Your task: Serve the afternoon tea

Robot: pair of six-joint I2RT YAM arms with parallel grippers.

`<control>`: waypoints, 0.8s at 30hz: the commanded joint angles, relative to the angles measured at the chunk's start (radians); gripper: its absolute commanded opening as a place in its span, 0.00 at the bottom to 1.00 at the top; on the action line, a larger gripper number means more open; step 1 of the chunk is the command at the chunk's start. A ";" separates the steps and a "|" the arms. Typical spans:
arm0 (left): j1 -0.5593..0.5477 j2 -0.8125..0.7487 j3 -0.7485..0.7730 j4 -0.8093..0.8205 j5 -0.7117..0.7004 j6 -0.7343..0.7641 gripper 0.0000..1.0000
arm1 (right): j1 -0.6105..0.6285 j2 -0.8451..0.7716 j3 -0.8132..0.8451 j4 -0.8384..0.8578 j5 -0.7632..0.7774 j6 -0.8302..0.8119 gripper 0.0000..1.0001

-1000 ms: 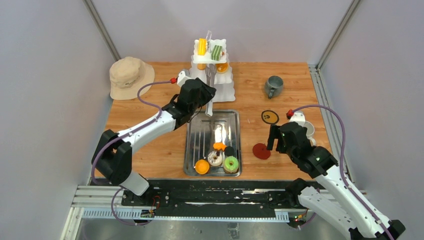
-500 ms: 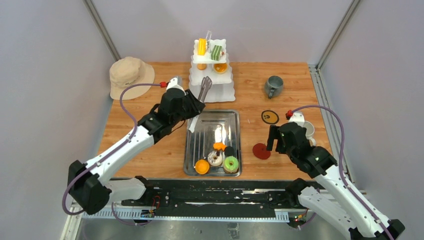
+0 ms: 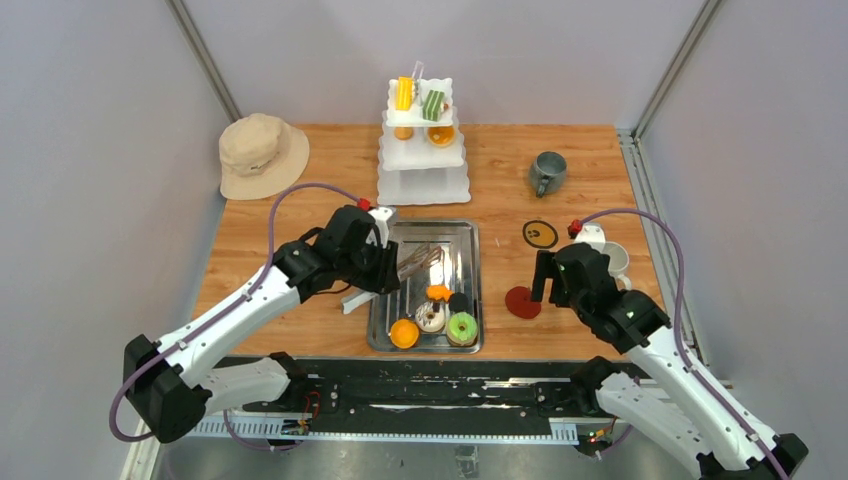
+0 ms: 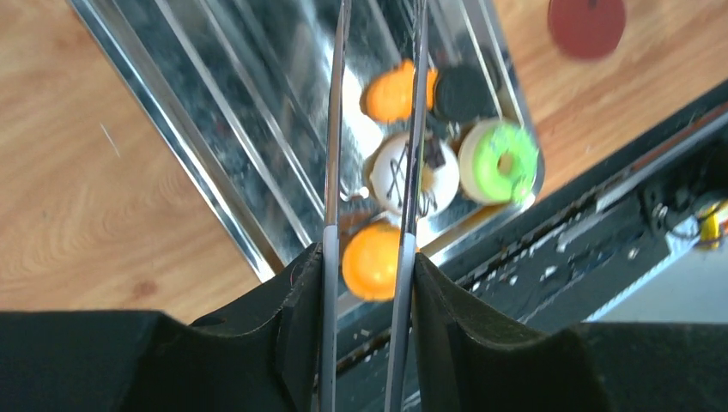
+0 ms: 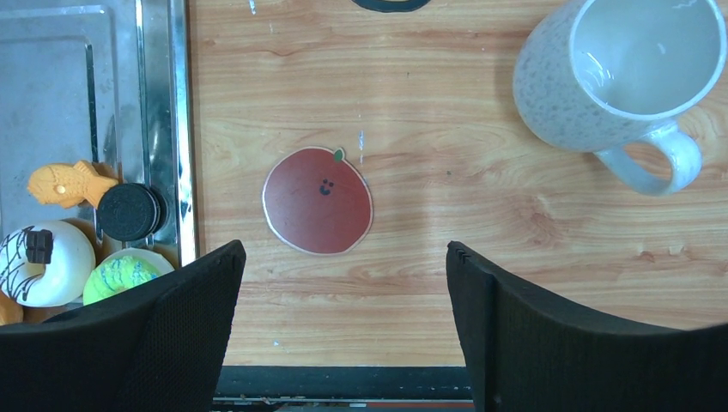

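Pastries crowd the near end of the steel tray point(image 3: 384, 290): an orange bun point(image 3: 404, 333), a white iced donut point(image 3: 431, 316), a green donut point(image 3: 462, 326), a black sandwich cookie point(image 3: 459, 302) and an orange fish cake point(image 3: 438, 292). They lie close together, probably waiting as stock to be served. The left end effector point(image 4: 365, 283) grips metal tongs point(image 3: 420, 262), pressed between its fingers. The blades point across the tray, past the pastries, and do not touch one. The tongs likely give a finer pinch than the wide fingers.

To the right, the right end effector point(image 5: 341, 257) hangs spread wide and empty above the wooden surface point(image 3: 500, 180), almost directly over a red apple coaster point(image 5: 318, 201). A white mug point(image 5: 631, 73) stands upright beside it, off the coaster. That end effector seems to be waiting.

Farther off lie a black-rimmed yellow coaster point(image 3: 541, 234) and then a grey mug point(image 3: 548, 172).

At the far edge, a white tiered stand point(image 3: 423, 185) already carries a yellow cake point(image 3: 404, 93), a green slice point(image 3: 433, 104) and an orange tart point(image 3: 441, 135). A beige bucket hat point(image 3: 262, 150) sits well to the left.
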 commanded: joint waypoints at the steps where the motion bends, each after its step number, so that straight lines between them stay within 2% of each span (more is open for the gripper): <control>1: -0.013 -0.039 -0.032 -0.071 0.097 0.073 0.43 | 0.006 0.014 -0.006 0.020 -0.010 -0.005 0.86; 7: -0.025 0.006 -0.046 -0.095 0.147 0.089 0.45 | 0.007 0.045 -0.001 0.045 -0.023 -0.013 0.86; 15: -0.026 0.051 -0.007 -0.168 0.134 0.135 0.51 | 0.006 0.056 -0.008 0.062 -0.031 -0.013 0.86; 24: -0.026 0.104 -0.008 -0.140 0.152 0.131 0.52 | 0.005 0.063 -0.010 0.066 -0.037 -0.012 0.86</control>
